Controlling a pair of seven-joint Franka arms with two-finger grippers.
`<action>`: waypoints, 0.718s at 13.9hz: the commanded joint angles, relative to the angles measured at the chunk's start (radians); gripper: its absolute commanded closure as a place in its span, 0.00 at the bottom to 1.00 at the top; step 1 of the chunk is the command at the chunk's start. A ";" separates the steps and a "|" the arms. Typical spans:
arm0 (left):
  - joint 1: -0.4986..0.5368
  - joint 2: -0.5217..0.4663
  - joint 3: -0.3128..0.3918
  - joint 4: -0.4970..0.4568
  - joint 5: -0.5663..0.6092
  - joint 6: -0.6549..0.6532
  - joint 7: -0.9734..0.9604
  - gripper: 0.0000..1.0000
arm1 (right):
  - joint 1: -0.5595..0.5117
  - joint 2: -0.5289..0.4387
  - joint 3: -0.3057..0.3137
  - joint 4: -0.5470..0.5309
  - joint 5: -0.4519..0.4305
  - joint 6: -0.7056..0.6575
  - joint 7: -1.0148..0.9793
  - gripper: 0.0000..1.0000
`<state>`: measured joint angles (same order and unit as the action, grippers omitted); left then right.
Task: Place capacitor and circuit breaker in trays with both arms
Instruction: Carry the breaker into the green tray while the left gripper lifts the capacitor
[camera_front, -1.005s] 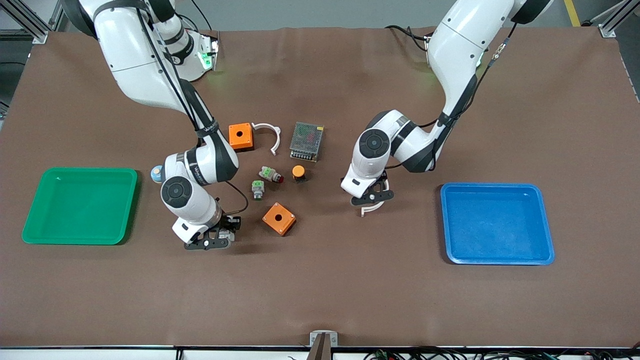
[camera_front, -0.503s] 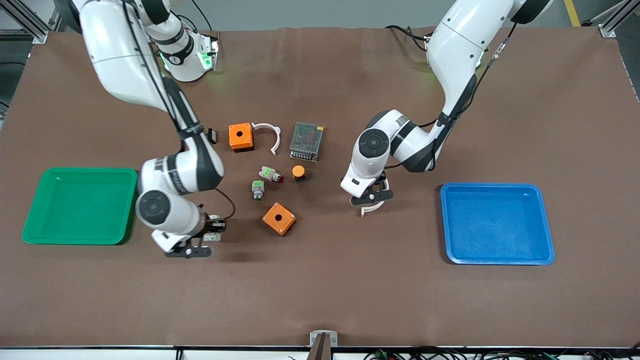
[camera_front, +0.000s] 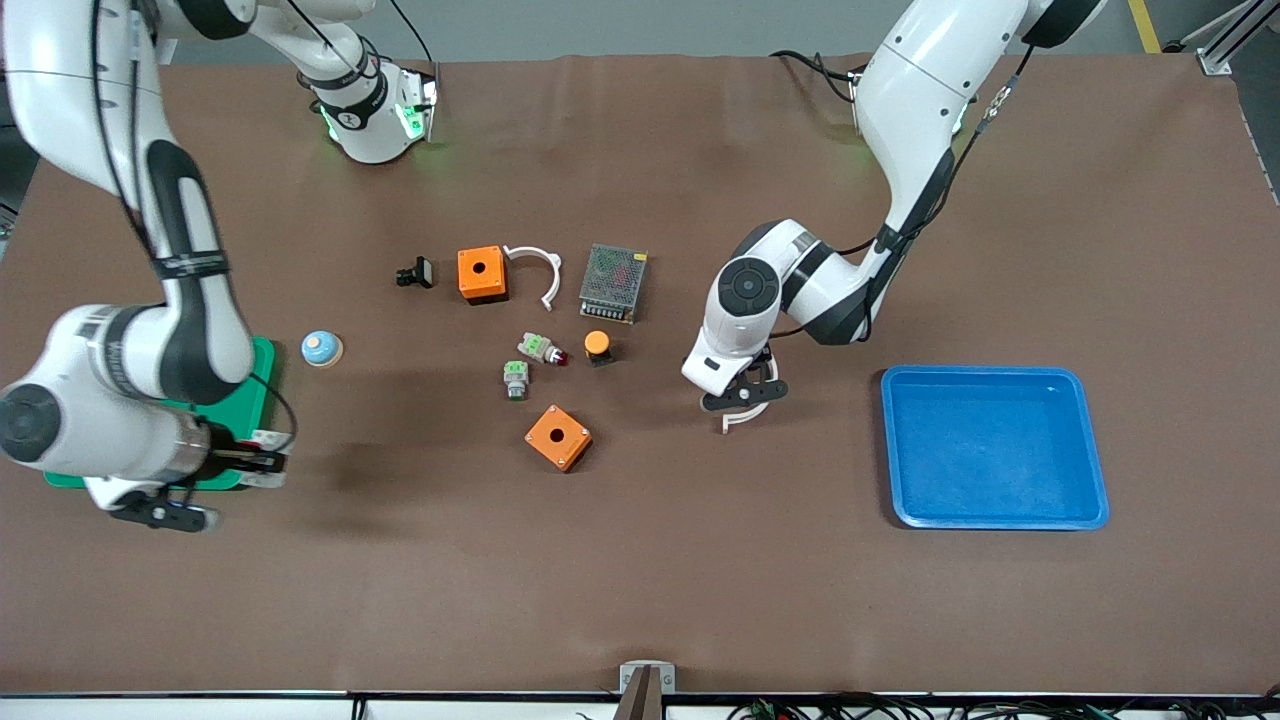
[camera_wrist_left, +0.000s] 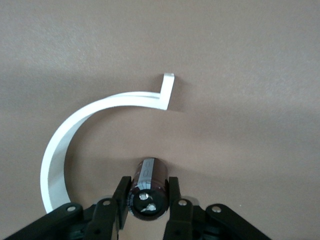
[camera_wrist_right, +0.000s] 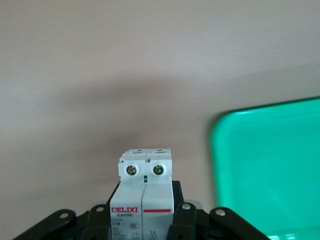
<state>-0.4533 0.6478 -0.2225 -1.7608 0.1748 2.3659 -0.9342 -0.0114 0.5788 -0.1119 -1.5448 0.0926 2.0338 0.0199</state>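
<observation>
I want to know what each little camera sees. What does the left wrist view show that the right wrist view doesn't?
Only the left wrist view shows the left claw shut on the capacitor, a small black cylinder, with a white curved strip on the table beside it. Only the right wrist view shows the right claw shut on the white circuit breaker, with the green tray close by. Both show a black claw holding one part above the brown table.

green tray (camera_front: 258, 375) mostly hidden by right arm, capacitor (camera_wrist_left: 148, 187) base hidden
</observation>
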 joint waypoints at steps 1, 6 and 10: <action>0.033 -0.092 -0.003 -0.003 0.011 -0.101 0.075 0.78 | -0.106 -0.105 0.021 -0.176 -0.011 0.099 -0.151 1.00; 0.143 -0.194 -0.005 0.038 -0.067 -0.203 0.182 0.78 | -0.261 -0.099 0.021 -0.248 -0.013 0.216 -0.383 1.00; 0.273 -0.246 -0.003 0.026 -0.064 -0.270 0.279 0.80 | -0.306 -0.085 0.021 -0.319 -0.013 0.339 -0.455 1.00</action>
<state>-0.2441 0.4355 -0.2192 -1.7158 0.1261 2.1425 -0.7160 -0.2974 0.5191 -0.1120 -1.8020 0.0925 2.3121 -0.4057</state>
